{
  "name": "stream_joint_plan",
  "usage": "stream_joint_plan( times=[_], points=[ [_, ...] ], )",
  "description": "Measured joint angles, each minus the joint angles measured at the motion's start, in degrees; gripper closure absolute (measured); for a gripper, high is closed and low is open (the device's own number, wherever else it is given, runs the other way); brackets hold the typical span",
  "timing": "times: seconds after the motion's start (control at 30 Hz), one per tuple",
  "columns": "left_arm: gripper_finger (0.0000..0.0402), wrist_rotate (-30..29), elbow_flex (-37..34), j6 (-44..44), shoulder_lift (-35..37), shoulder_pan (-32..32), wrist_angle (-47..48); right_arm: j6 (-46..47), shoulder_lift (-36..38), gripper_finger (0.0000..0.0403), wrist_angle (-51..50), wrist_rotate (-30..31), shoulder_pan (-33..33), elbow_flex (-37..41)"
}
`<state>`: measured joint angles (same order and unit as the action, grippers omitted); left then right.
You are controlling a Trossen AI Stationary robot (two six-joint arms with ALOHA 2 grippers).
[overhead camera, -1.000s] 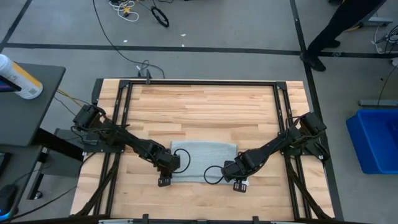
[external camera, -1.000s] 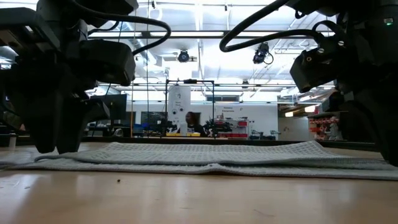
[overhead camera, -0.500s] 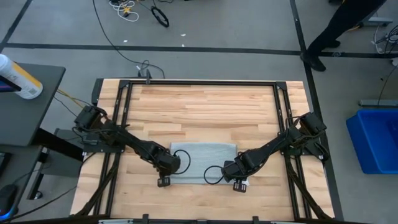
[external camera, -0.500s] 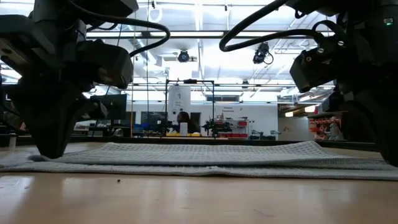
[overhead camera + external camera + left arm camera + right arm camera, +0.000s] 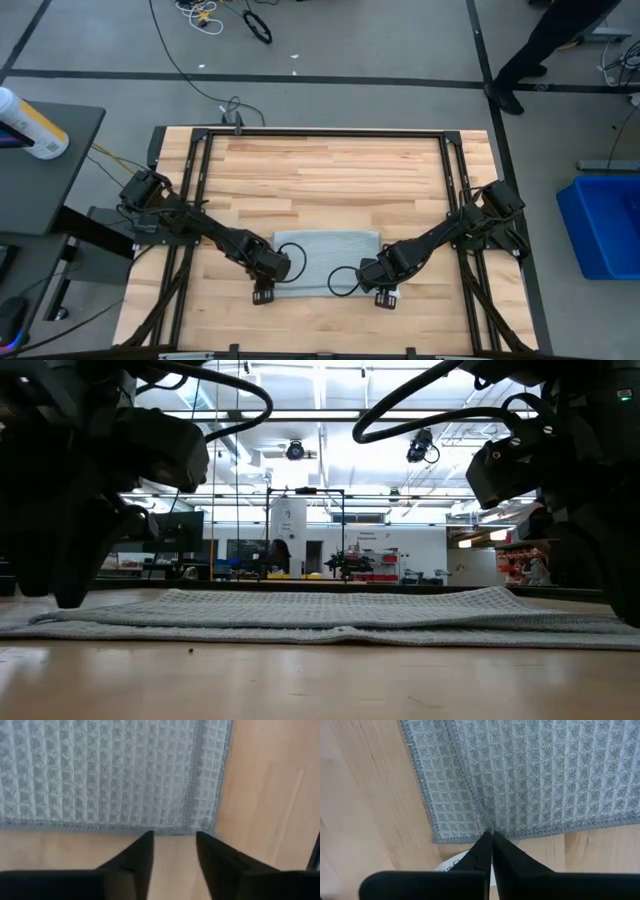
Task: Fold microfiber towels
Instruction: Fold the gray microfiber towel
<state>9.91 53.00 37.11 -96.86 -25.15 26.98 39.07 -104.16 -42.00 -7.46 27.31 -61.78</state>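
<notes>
The light grey-blue microfiber towel (image 5: 330,252) lies flat and folded on the wooden table, near the middle of its front edge. It is also in the low view (image 5: 330,610). My left gripper (image 5: 263,294) hovers open at the towel's near left corner (image 5: 210,825), its fingertips (image 5: 173,840) over bare wood just off the hem. My right gripper (image 5: 384,297) is shut at the near right corner, its tips (image 5: 492,836) at the hem. A white tag (image 5: 452,865) pokes out under those fingers. My right gripper points down from above, and its shut tips meet on the towel's near hem (image 5: 492,826), where an upper layer's edge runs into the corner. Whether cloth is caught between the fingers, I cannot tell. The towel lies flat on the table around them.
Bare wood (image 5: 330,170) fills the table's far half. Black frame rails (image 5: 200,180) run along both sides. A blue bin (image 5: 605,225) stands on the floor at the right, a side table with a bottle (image 5: 30,125) at the left, and a person's legs (image 5: 545,45) at the far right.
In the low view my left gripper has shifted a little away from the towel's left end. The towel has stayed flat where it was.
</notes>
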Motion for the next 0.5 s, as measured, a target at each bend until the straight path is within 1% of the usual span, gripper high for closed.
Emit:
stream_joint_plan(
  times=[0.07,0.17,0.33,0.5],
  points=[
    [0.0210,0.0,0.4,0.3,0.0,-0.2,-0.1,0.0,0.0,0.0397,0.0,0.0,0.0,0.0],
    [0.0191,-0.3,0.6,0.5,0.1,-0.8,-1.1,0.0,0.0,0.0397,0.0,0.3,0.0,0.0],
    [0.0187,-1.1,0.6,1.4,0.1,-1.2,-1.2,0.0,0.0,0.0385,0.0,1.1,0.0,0.0],
    [0.0187,-3.5,0.6,1.7,0.1,-1.6,-2.0,0.0,0.0,0.0398,0.0,1.4,0.0,0.0]
  ],
)
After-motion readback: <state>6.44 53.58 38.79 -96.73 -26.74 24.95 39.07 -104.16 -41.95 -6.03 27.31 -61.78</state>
